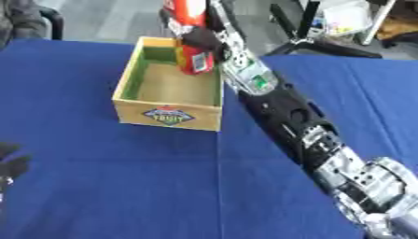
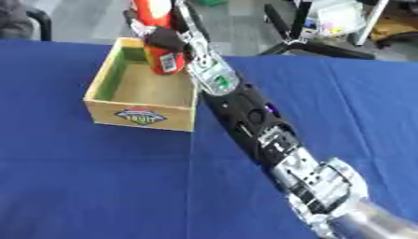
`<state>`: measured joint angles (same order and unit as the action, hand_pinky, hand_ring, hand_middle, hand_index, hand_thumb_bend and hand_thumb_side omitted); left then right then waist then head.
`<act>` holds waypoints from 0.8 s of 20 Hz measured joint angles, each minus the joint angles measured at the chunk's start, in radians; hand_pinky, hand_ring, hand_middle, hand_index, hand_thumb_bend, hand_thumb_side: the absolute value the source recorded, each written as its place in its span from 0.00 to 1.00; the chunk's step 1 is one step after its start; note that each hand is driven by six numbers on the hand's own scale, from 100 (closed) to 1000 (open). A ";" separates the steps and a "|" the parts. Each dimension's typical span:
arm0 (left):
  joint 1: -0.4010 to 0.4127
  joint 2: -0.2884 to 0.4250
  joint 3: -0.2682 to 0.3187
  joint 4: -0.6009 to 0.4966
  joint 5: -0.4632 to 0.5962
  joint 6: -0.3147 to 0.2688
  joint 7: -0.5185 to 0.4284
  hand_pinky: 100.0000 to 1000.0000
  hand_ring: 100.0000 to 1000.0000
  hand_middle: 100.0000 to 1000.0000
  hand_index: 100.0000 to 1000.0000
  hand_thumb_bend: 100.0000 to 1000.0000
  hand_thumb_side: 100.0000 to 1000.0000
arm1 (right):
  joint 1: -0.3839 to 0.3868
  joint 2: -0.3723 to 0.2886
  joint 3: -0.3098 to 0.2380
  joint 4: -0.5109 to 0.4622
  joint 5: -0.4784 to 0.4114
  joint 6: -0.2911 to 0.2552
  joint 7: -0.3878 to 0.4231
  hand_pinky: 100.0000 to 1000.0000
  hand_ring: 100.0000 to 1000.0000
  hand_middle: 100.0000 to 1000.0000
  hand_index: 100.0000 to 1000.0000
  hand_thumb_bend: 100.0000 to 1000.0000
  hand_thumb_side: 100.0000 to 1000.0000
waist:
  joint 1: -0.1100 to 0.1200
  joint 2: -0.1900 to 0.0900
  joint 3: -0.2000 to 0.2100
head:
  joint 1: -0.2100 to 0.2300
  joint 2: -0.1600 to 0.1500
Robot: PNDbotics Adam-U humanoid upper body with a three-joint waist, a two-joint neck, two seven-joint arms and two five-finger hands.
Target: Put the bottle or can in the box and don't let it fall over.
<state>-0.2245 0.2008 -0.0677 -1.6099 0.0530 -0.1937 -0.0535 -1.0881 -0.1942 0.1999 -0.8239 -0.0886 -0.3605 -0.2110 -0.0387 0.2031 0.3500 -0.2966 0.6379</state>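
Note:
A tall red container with a white label patch is held upright over the far right corner of an open wooden box. My right hand is shut round the container's middle, and my right arm runs in from the lower right. The container's lower end hangs above the box, clear of its floor. The box sits on a blue tablecloth and has a diamond logo on its near wall and a green inner left side. My left hand shows only as dark fingers at the left edge.
Beyond the table's far edge are a grey floor, black stand legs and cluttered items at the upper right. A dark chair and a person's sleeve sit at the upper left.

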 measured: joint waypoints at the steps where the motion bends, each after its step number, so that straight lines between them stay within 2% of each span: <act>1: -0.002 -0.002 -0.001 0.000 0.000 0.000 -0.001 0.85 0.80 0.82 0.94 0.38 0.73 | 0.007 0.012 -0.001 0.019 0.013 -0.008 -0.010 0.48 0.41 0.19 0.28 0.00 0.00 | 0.000 0.000 0.001 | -0.003 0.000; 5: -0.004 -0.006 -0.002 0.000 0.000 0.001 -0.001 0.85 0.80 0.82 0.94 0.38 0.73 | 0.034 0.031 -0.007 0.087 0.076 -0.028 -0.056 0.53 0.48 0.25 0.33 0.00 0.00 | 0.000 0.001 0.001 | -0.010 -0.004; 6: -0.004 -0.006 -0.002 0.000 0.000 0.001 -0.001 0.85 0.80 0.82 0.94 0.39 0.73 | 0.035 0.032 -0.011 0.097 0.090 -0.031 -0.068 0.56 0.55 0.34 0.40 0.00 0.00 | 0.000 0.001 0.001 | -0.011 -0.005; 7: -0.004 -0.006 -0.002 0.000 0.000 0.001 -0.001 0.85 0.80 0.82 0.94 0.39 0.73 | 0.034 0.031 -0.015 0.103 0.101 -0.034 -0.079 0.57 0.56 0.35 0.41 0.00 0.00 | 0.000 0.001 0.000 | -0.011 -0.007; 8: -0.004 -0.006 -0.002 0.000 0.000 0.001 -0.001 0.85 0.80 0.82 0.94 0.39 0.73 | 0.033 0.031 -0.019 0.107 0.111 -0.038 -0.088 0.64 0.65 0.48 0.57 0.01 0.00 | -0.001 0.001 -0.002 | -0.011 -0.008; 9: -0.004 -0.006 -0.002 0.000 0.000 0.001 -0.001 0.85 0.80 0.82 0.94 0.39 0.73 | 0.033 0.031 -0.021 0.110 0.122 -0.042 -0.096 0.65 0.66 0.50 0.60 0.03 0.00 | -0.001 0.001 -0.004 | -0.011 -0.008; 10: -0.004 -0.006 -0.002 0.000 0.000 0.001 -0.001 0.85 0.80 0.82 0.94 0.39 0.72 | 0.034 0.030 -0.022 0.112 0.132 -0.046 -0.100 0.73 0.76 0.66 0.78 0.21 0.17 | -0.001 0.000 -0.006 | -0.011 -0.008; 11: -0.004 -0.006 -0.002 0.000 0.000 0.001 -0.001 0.85 0.80 0.82 0.94 0.39 0.72 | 0.034 0.029 -0.022 0.112 0.142 -0.049 -0.103 0.73 0.76 0.66 0.78 0.21 0.17 | -0.001 0.000 -0.008 | -0.011 -0.008; 12: -0.004 -0.006 -0.002 0.000 0.000 0.001 -0.001 0.85 0.80 0.82 0.94 0.39 0.72 | 0.034 0.028 -0.023 0.112 0.153 -0.053 -0.104 0.78 0.82 0.76 0.90 0.30 0.26 | -0.001 0.000 -0.010 | -0.011 -0.008; 13: -0.004 -0.006 -0.002 0.000 0.000 0.001 -0.001 0.85 0.80 0.82 0.94 0.39 0.72 | 0.034 0.027 -0.023 0.112 0.162 -0.057 -0.103 0.79 0.83 0.77 0.91 0.31 0.27 | -0.001 0.000 -0.011 | -0.011 -0.008; 14: -0.004 -0.006 -0.002 0.000 0.000 0.001 -0.001 0.85 0.80 0.82 0.94 0.39 0.72 | 0.035 0.024 -0.024 0.112 0.172 -0.061 -0.099 0.83 0.87 0.83 0.95 0.33 0.30 | 0.000 0.000 -0.013 | -0.011 -0.008; 16: -0.004 -0.006 -0.002 0.000 0.000 0.001 -0.001 0.85 0.80 0.82 0.94 0.39 0.72 | 0.035 0.018 -0.024 0.111 0.189 -0.070 -0.091 0.88 0.91 0.89 0.97 0.35 0.33 | 0.000 0.000 -0.017 | -0.011 -0.008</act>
<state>-0.2283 0.1944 -0.0701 -1.6102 0.0532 -0.1927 -0.0548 -1.0527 -0.1761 0.1754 -0.7125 0.1008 -0.4302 -0.3018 -0.0389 0.2032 0.3334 -0.3071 0.6301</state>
